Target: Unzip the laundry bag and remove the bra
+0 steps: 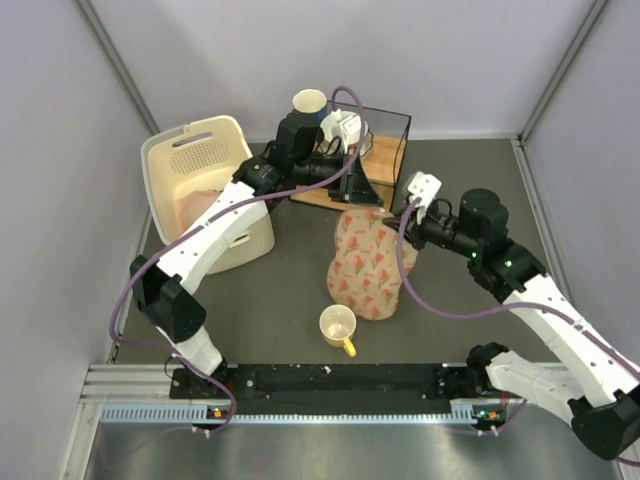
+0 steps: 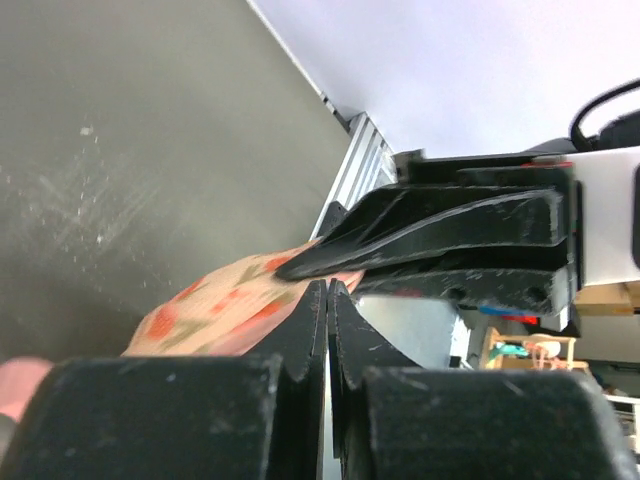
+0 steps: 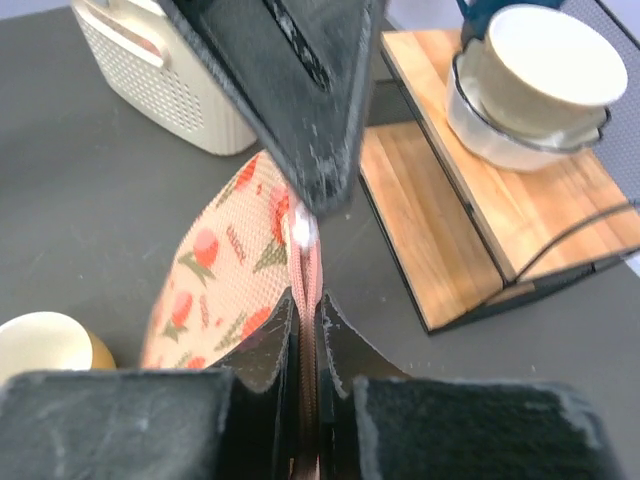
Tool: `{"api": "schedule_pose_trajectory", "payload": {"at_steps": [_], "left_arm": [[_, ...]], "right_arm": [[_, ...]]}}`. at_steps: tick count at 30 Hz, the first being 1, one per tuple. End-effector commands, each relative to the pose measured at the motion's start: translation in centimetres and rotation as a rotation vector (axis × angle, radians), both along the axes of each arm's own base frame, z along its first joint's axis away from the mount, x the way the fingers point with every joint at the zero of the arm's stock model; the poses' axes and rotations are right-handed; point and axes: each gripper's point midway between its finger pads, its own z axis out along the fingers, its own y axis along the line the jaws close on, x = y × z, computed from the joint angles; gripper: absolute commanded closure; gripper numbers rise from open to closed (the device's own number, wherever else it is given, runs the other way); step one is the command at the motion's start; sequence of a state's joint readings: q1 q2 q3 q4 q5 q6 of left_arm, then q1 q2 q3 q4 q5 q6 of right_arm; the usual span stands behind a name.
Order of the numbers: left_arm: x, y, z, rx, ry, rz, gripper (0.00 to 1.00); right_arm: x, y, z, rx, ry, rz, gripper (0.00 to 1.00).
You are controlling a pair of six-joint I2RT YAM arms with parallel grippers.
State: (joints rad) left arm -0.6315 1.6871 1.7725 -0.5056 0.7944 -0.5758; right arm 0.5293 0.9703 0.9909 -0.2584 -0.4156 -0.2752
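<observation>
Gripping laundry bag (image 1: 368, 268) by pink edge at its upper right end: right end effector (image 3: 305, 325), fingers closed on cloth. Left end effector (image 2: 327, 292) shut, tips against same end of bag; cannot tell whether anything is pinched. Bag hangs above centre of desk (image 1: 280, 290) — yellow mug (image 1: 338, 328) just below it, cream basket (image 1: 200, 165) upper left.

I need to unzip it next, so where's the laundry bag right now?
Top view: the laundry bag hangs over mid-table, slightly right, between the yellow mug in front and the wooden rack behind.
</observation>
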Motion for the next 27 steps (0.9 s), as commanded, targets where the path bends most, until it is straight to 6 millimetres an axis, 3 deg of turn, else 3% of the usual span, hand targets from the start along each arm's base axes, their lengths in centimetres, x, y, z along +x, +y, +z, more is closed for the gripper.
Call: {"api": "schedule_pose_trajectory", "payload": {"at_steps": [1, 2, 3, 5, 6, 7, 9, 10, 12, 15, 16, 17, 18, 19, 20, 21, 24, 26, 27], "left_arm": [[2.5, 2.9, 0.8, -0.053, -0.041, 0.105, 1.0], [2.8, 3.4, 0.5, -0.06, -0.02, 0.125, 1.0], [3.0, 4.0, -1.0, -0.048, 0.014, 0.143, 1.0], [4.0, 5.2, -1.7, -0.054, 0.035, 0.185, 1.0], [3.9, 5.5, -2.8, -0.046, 0.056, 0.192, 1.0], [4.0, 5.8, -3.0, -0.046, 0.059, 0.2, 1.0], [3.9, 6.0, -4.2, -0.037, 0.081, 0.211, 1.0], [4.0, 6.1, -4.5, -0.036, 0.089, 0.214, 1.0], [4.1, 6.0, -5.1, -0.041, 0.104, 0.22, 1.0], [4.3, 5.7, -4.4, -0.06, 0.109, 0.207, 1.0], [4.2, 5.5, -3.9, -0.069, 0.099, 0.199, 1.0], [4.2, 5.2, -3.6, -0.073, 0.09, 0.189, 1.0], [4.2, 5.0, -2.7, -0.072, 0.082, 0.176, 1.0], [3.7, 4.4, -2.2, -0.068, 0.066, 0.155, 1.0], [3.6, 4.1, -2.2, -0.051, 0.041, 0.138, 1.0], [3.5, 3.7, -1.7, -0.043, 0.034, 0.123, 1.0], [2.7, 2.3, -1.1, -0.036, 0.001, 0.073, 1.0], [2.2, 1.5, -1.1, -0.017, -0.018, 0.047, 1.0], [2.0, 1.3, -1.3, -0.007, -0.02, 0.036, 1.0]], "right_arm": [[-0.5, -2.9, -0.7, 0.038, -0.072, -0.143, 1.0], [-1.3, -3.8, 0.7, 0.083, -0.129, -0.166, 1.0], [-1.6, -4.5, 1.1, 0.109, -0.16, -0.194, 1.0], [-1.6, -5.9, 0.7, 0.162, -0.203, -0.271, 1.0], [-2.5, -7.0, 1.7, 0.213, -0.246, -0.301, 1.0], [-2.2, -7.7, 0.7, 0.233, -0.247, -0.349, 1.0], [-3.1, -8.9, 1.2, 0.314, -0.278, -0.392, 1.0], [-2.9, -9.5, -0.2, 0.315, -0.262, -0.43, 1.0], [-2.9, -10.4, -1.0, 0.359, -0.243, -0.484, 1.0], [-3.0, -11.5, -2.4, 0.389, -0.221, -0.547, 1.0], [-3.1, -11.4, -2.5, 0.391, -0.217, -0.535, 0.88], [-3.4, -10.9, -2.2, 0.382, -0.215, -0.506, 0.44], [-3.6, -10.5, -2.6, 0.351, -0.186, -0.479, 0.28], [-4.0, -9.7, -0.9, 0.351, -0.186, -0.431, 0.2], [-4.1, -9.3, -1.0, 0.308, -0.174, -0.404, 0.12], [-4.4, -9.1, 0.1, 0.284, -0.176, -0.381, 0.12], [-4.6, -7.1, 0.3, 0.157, -0.157, -0.25, 0.09], [-3.4, -6.4, -0.3, 0.059, -0.141, -0.225, 0.08], [-3.2, -6.3, 1.0, 0.045, -0.161, -0.216, 0.08]]}}
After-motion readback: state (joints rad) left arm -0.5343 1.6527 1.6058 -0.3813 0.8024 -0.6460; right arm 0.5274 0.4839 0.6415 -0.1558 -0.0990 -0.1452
